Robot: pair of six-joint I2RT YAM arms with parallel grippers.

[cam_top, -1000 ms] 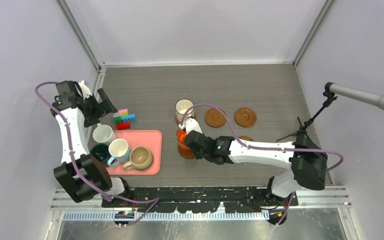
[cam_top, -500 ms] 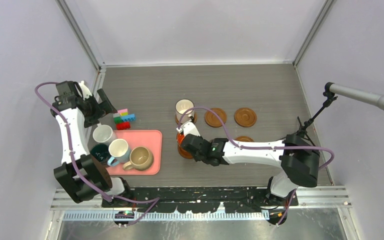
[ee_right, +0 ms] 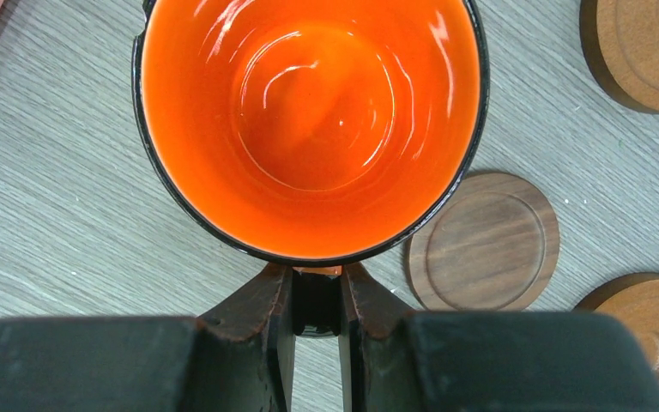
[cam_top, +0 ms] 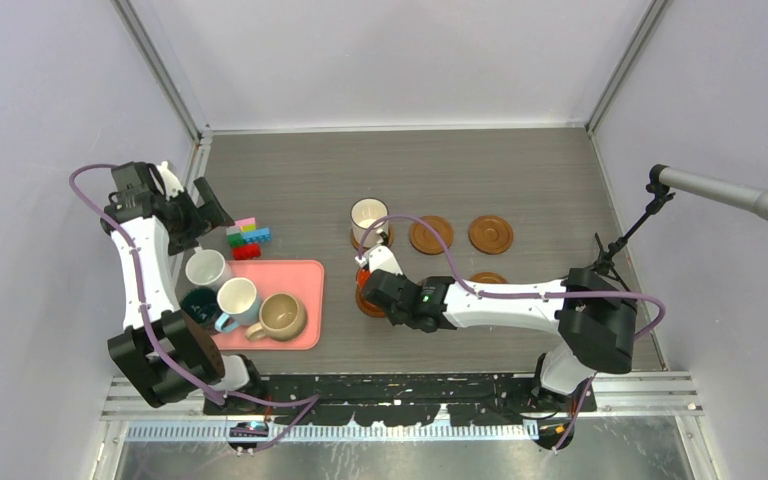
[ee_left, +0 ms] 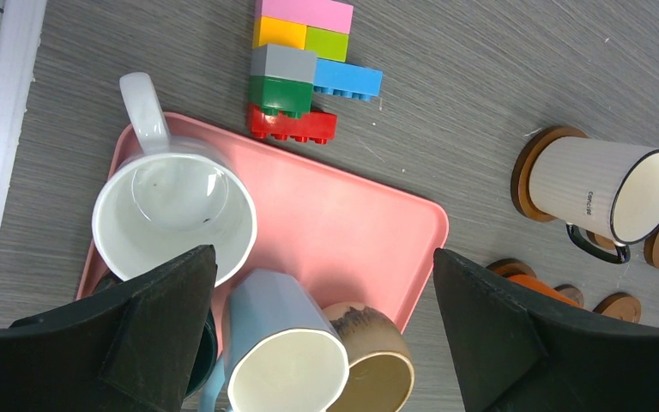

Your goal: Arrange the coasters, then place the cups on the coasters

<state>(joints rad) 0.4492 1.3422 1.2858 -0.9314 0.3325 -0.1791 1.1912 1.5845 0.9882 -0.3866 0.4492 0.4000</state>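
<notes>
My right gripper [ee_right: 316,283] is shut on the handle of the orange cup [ee_right: 309,129], which stays upright with its mouth facing the camera. In the top view this cup [cam_top: 363,272] sits at the far edge of a coaster [cam_top: 368,304]; whether it rests on it is hidden. A darker coaster [ee_right: 485,242] lies just right of the cup. A white cup [cam_top: 368,214] stands on a coaster behind. Two bare coasters [cam_top: 430,234] [cam_top: 490,233] lie to the right. My left gripper [ee_left: 322,257] hangs open behind the tray's white [ee_left: 172,210], light blue [ee_left: 283,360] and tan [ee_left: 382,365] cups.
The pink tray [cam_top: 302,280] lies at the near left, and a dark green cup [cam_top: 200,303] sits at its left edge. Colourful toy blocks [cam_top: 246,238] lie just behind the tray. A microphone stand [cam_top: 620,240] reaches in from the right wall.
My right arm has moved down a little with the orange cup, mostly in the first half second. The left arm has not moved.
</notes>
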